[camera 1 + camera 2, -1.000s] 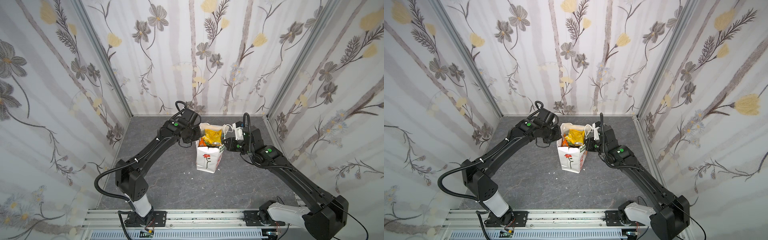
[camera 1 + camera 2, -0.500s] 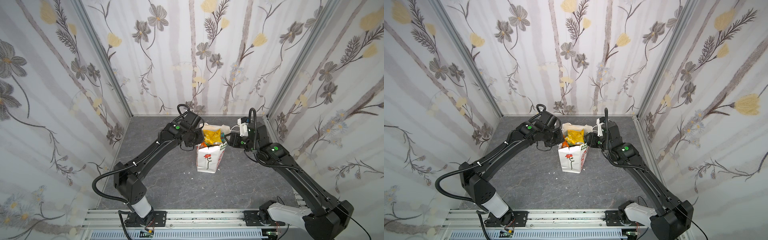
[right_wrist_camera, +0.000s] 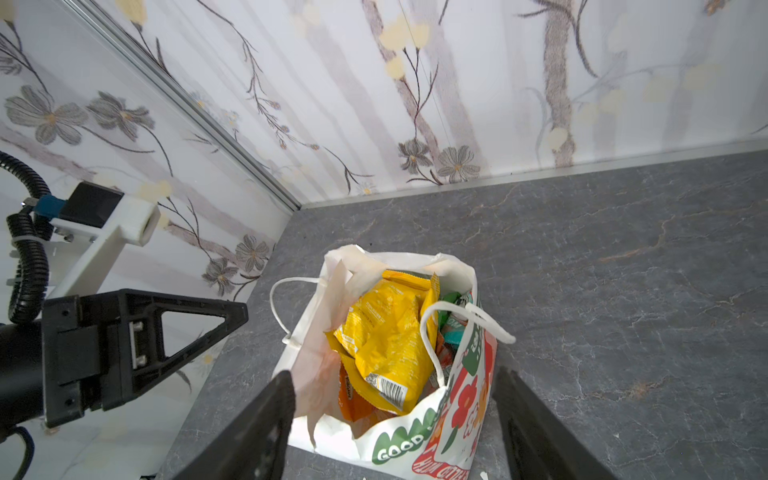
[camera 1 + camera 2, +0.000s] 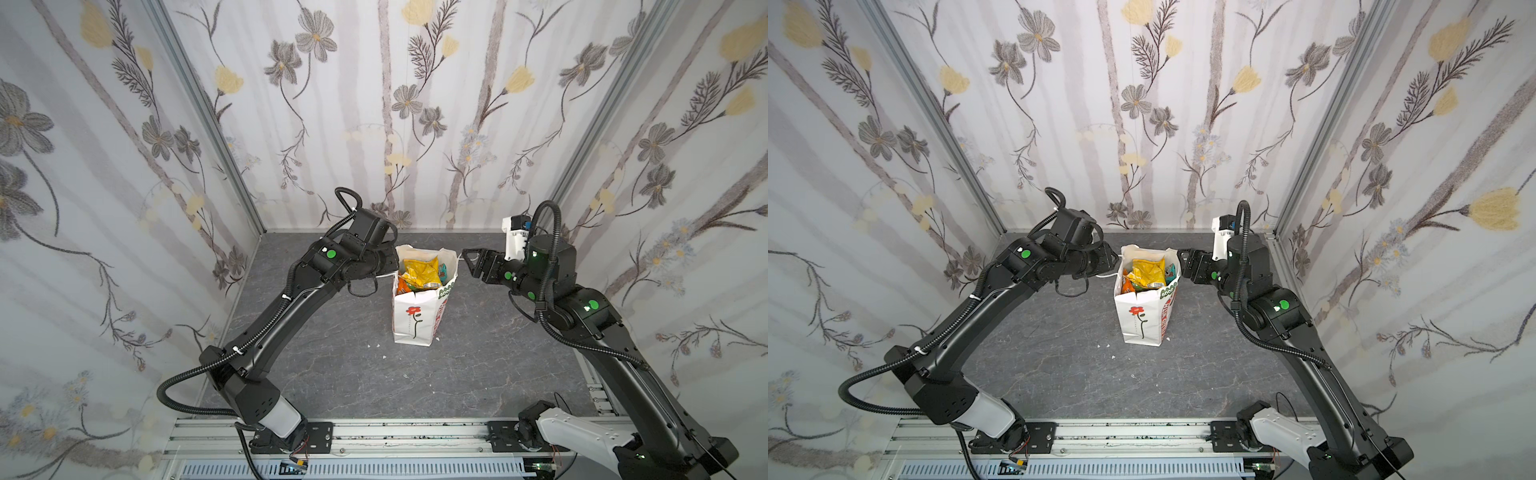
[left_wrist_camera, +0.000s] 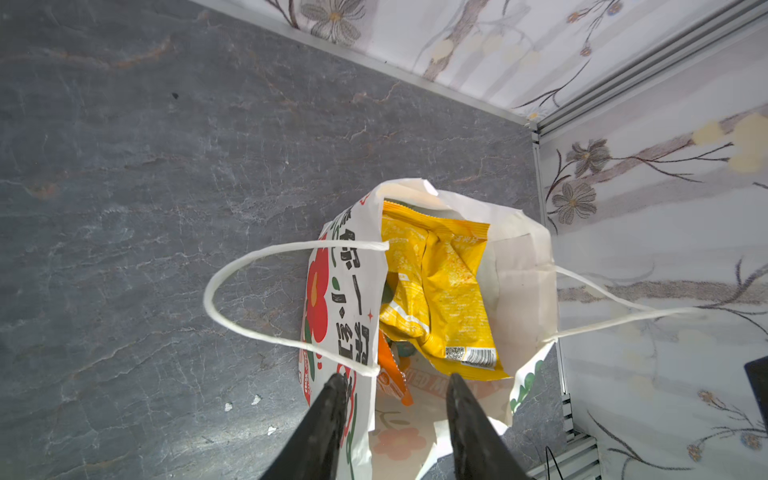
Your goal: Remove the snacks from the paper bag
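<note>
While snacks (image 4: 417,272) fill paper bag (image 4: 415,324) | left hand (image 5: 395,384), right hand (image 3: 395,374) spread

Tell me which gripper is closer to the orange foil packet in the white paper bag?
Left. The left gripper is at the bag's rim beside the orange packet; the right gripper is beyond the opposite rim.

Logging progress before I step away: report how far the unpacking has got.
Done: the paper bag stands upright, mouth spread open. In hand: nothing; the left gripper and right gripper hang open on either side of its rim. Left: everything; the yellow packet, the orange packet and others sit inside.
</note>
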Available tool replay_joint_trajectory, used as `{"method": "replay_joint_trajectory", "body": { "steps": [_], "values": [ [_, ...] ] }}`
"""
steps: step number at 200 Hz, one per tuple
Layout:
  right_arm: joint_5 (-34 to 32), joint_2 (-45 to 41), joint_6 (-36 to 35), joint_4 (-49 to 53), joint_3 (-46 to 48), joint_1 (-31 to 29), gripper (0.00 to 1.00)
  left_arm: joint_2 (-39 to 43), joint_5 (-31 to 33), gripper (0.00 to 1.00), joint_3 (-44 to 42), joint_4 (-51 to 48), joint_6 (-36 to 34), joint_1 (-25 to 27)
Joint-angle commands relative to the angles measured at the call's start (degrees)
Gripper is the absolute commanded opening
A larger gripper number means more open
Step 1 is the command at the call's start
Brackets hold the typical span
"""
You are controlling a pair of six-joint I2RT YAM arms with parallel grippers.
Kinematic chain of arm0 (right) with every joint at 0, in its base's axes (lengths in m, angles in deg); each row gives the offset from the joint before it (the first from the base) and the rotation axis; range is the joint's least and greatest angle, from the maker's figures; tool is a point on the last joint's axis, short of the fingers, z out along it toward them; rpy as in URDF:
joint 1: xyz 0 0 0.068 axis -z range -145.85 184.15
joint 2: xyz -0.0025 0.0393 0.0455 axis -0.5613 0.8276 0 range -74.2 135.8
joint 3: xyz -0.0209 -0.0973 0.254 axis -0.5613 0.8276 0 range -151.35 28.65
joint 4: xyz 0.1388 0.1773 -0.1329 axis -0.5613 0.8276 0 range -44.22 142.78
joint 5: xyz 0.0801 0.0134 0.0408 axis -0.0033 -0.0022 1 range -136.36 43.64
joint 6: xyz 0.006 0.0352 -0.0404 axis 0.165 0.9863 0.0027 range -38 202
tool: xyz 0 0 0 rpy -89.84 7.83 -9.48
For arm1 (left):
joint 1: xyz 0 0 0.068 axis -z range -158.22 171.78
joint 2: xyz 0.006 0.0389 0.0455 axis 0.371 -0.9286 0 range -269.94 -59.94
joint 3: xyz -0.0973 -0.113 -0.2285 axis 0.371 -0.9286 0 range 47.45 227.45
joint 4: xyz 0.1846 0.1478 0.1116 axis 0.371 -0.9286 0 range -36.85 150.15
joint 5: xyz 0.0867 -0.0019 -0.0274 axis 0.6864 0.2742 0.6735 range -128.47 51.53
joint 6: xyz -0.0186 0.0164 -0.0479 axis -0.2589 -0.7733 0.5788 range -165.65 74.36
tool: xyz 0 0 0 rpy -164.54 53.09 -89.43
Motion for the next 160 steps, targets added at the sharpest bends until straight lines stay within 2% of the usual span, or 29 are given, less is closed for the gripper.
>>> {"method": "replay_joint_trajectory", "body": {
  "steps": [1, 32, 62, 91, 105, 160],
  "values": [
    [-1.59, -0.11, -1.19, 1.02, -3.51, -0.31, 0.76, 0.59, 1.18, 0.43, 2.86, 1.62, -6.71, 0.77],
    [2.99, 1.39, -1.03, 2.06, -7.86, -0.55, 0.76, -3.4, 3.24, 0.44, 11.12, -1.63, -8.31, 4.04],
    [10.91, 3.68, -1.1, 4.39, -10.89, -1.46, 0.77, -13.58, 5.52, 0.48, 24.45, -11.81, -7.55, 7.29],
    [11.14, 4.62, -1.82, 8.29, -11.97, -2.97, 0.83, -26.91, 8.18, 0.49, 42.85, -26.53, -6.1, 8.03],
    [10.69, 4.76, -1.43, 9.75, -11.9, -3.03, 0.86, -31.46, 9.22, 0.49, 48.86, -30.77, -5.76, 8.02],
    [10.17, 3.1, 1.23, 12.04, -7.88, -3.02, 0.95, -35.16, 14.29, 0.49, 44.41, -30.7, -8.25, 7.89]
  ]
}}
